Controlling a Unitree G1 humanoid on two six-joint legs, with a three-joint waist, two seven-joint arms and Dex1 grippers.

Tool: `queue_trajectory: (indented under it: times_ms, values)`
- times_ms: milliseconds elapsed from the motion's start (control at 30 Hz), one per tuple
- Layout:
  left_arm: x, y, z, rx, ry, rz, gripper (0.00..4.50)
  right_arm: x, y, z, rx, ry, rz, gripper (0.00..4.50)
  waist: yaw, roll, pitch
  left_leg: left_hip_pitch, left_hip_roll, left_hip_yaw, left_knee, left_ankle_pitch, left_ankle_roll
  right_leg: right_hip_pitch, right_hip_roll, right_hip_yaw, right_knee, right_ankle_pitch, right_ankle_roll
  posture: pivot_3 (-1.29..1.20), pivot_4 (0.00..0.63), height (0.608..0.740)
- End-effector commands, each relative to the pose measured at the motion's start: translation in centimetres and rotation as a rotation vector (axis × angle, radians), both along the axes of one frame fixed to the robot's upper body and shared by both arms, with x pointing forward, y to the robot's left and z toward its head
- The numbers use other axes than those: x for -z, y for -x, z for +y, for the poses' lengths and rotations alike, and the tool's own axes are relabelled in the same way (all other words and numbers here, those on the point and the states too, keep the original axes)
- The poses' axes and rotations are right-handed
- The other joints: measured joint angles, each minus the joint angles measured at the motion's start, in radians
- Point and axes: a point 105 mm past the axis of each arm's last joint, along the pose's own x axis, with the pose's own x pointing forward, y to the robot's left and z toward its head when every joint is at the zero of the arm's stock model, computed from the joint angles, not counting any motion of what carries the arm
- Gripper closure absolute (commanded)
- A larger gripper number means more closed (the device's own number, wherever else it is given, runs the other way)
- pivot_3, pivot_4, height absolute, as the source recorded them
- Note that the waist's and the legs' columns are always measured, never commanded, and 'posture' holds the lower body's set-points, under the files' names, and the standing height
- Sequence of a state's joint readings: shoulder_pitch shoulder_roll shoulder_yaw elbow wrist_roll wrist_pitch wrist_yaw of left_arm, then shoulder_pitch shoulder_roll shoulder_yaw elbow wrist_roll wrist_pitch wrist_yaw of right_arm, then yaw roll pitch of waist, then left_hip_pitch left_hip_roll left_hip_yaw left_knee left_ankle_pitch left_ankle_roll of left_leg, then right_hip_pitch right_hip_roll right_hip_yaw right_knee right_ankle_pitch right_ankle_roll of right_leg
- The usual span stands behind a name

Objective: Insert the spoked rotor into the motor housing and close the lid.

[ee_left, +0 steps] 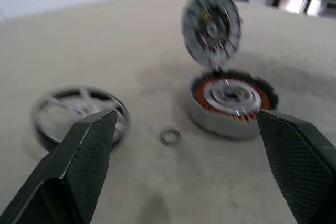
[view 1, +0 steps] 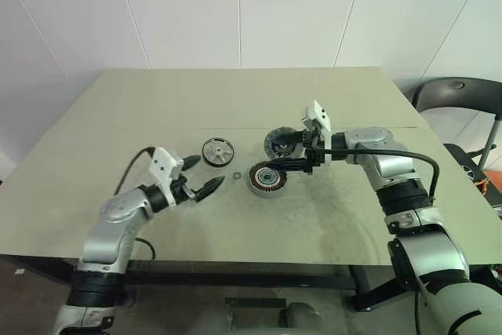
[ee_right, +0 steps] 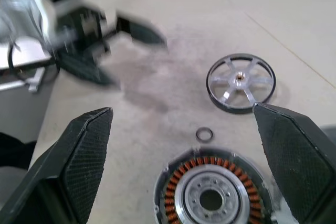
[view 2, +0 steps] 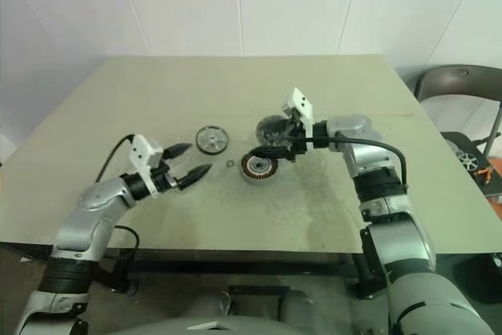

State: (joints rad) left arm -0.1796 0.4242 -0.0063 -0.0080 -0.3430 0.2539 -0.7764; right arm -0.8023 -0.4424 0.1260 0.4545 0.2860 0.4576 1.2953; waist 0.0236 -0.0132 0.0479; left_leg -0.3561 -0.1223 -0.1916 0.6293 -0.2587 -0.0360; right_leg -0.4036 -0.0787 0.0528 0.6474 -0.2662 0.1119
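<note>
The spoked rotor (view 1: pixel 217 151) lies flat on the table, dark rim and silver spokes up. To its right sits the motor housing (view 1: pixel 268 179), its copper windings ringing a central hole (ee_right: pixel 211 199). Just behind the housing the grey lid (view 1: pixel 278 143) stands tilted on its edge (ee_left: pixel 211 24). My right gripper (view 1: pixel 276 154) reaches in from the right above the housing, open, with nothing between its fingers; whether a finger touches the lid I cannot tell. My left gripper (view 1: pixel 206 173) hovers open just in front of the rotor, pointing toward the housing.
A tiny dark ring (view 1: pixel 237 176) lies between the rotor and the housing. The pale green table (view 1: pixel 157 100) stretches wide around the parts. A dark chair (view 1: pixel 459 96) stands off the table's right rear corner.
</note>
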Motion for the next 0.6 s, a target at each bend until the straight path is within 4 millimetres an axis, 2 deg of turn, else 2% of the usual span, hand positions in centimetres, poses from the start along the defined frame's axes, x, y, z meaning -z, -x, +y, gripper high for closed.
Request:
queue_trajectory:
  times_ms: [33,200,600]
  values:
    - [0.2,-0.1,-0.6,0.009,-0.022,-0.025,0.0,-2.2,0.4,0.3,-0.037,-0.055,-0.058,0.03,-0.009,0.0,0.0,0.0,0.0,0.0,0.0,0.0,0.0,0.0,0.0,0.0,0.0,0.0,0.0,0.0,0.0,0.74]
    - [1.0,-0.8,-0.3,-0.041,-0.072,-0.048,0.0,-2.5,0.6,0.3,-0.036,-0.073,-0.056,0.03,-0.012,0.0,0.0,0.0,0.0,0.0,0.0,0.0,0.0,0.0,0.0,0.0,0.0,0.0,0.0,0.0,0.0,0.74]
    - [0.9,-1.4,-0.6,-0.054,-0.043,-0.076,0.0,-2.2,0.9,0.4,-0.042,-0.086,-0.038,0.03,-0.011,0.0,0.0,0.0,0.0,0.0,0.0,0.0,0.0,0.0,0.0,0.0,0.0,0.0,0.0,0.0,0.0,0.74]
